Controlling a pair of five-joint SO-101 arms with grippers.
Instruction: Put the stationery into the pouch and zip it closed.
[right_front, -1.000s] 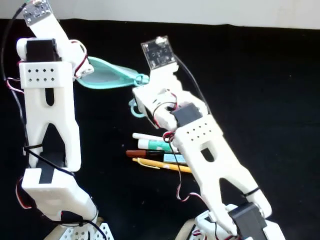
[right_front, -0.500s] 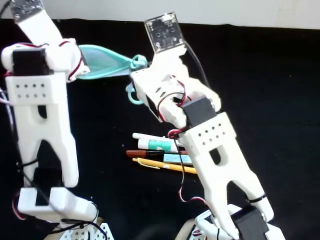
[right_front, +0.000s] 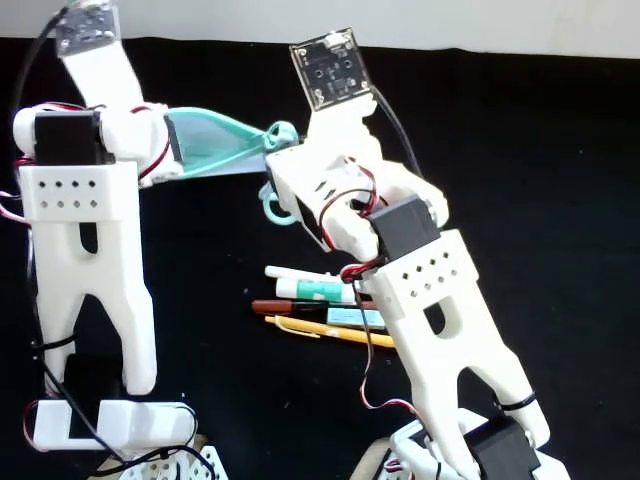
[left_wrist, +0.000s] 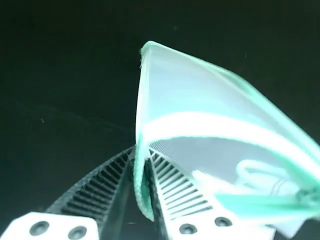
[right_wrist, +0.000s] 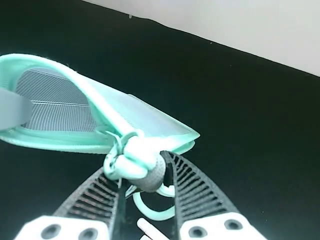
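Note:
A teal mesh pouch (right_front: 215, 142) hangs stretched above the black table between both arms. My left gripper (right_front: 172, 150) is shut on one end of it, the fingers pinching its teal rim (left_wrist: 141, 175). My right gripper (right_front: 275, 165) is shut on the knotted zipper pull (right_wrist: 140, 167) at the other end, and a teal loop (right_front: 270, 212) dangles below. The pouch's mouth gapes open in the right wrist view (right_wrist: 55, 102). The stationery lies on the table under the right arm: a white marker (right_front: 305, 288), a brown pen (right_front: 285, 307) and a yellow pen (right_front: 315, 328).
The black table cloth (right_front: 540, 180) stretches to the right, with a white wall edge (right_front: 480, 25) behind it. The right arm's forearm (right_front: 440, 320) covers the right ends of the pens.
Both arms have shifted and lifted the pouch slightly. The right wrist has moved up and away, pulling the pouch tauter. The pens have not moved.

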